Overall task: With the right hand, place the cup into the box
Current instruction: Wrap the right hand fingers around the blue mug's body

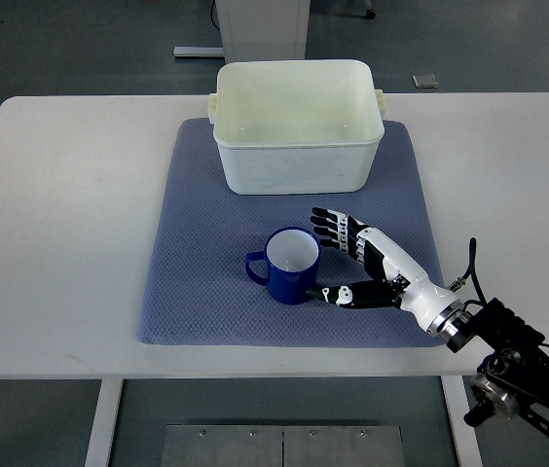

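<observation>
White table (70,233), 1 blue mat (197,292), 1 white box (299,170), 1 blue cup (289,268), right robot hand (338,263) spread beside cup.

The right arm comes in from the lower right corner, past the worktop's near edge, its black forearm leading to a silver wrist. The right robot hand (350,261) lies low and points left, fingers (331,226) spread and extended, thumb (338,293) stretched apart below them, grasping nothing.
</observation>
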Robot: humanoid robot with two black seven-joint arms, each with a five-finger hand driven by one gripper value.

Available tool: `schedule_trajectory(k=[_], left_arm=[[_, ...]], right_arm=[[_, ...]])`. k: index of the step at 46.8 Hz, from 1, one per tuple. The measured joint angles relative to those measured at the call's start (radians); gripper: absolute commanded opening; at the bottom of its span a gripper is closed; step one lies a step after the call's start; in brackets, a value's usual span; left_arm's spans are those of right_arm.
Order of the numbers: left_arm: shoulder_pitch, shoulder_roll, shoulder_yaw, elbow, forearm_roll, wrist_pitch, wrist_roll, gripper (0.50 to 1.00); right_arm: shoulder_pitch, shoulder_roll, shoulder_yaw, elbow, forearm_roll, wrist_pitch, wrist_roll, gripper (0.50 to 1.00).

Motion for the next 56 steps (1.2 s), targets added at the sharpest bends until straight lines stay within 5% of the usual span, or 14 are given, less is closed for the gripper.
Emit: schedule_trajectory(k=[38,47,56], left_arm=[[0.0,0.0,0.0,0.0,0.0,0.0,-0.001,1.0],[0.0,0.0,0.0,0.0,0.0,0.0,-0.001,1.0],[0.0,0.0,0.0,0.0,0.0,0.0,0.0,1.0]], right_arm=[[0.086,0.152,-0.11,-0.152,-0.018,-0.079,-0.037,0.906],[0.096,0.156,-0.11,-0.154,-0.017,-0.087,-0.062,0.818],[0.103,0.157,-0.114,-0.154,-0.017,-0.088,-0.082,0.638]])
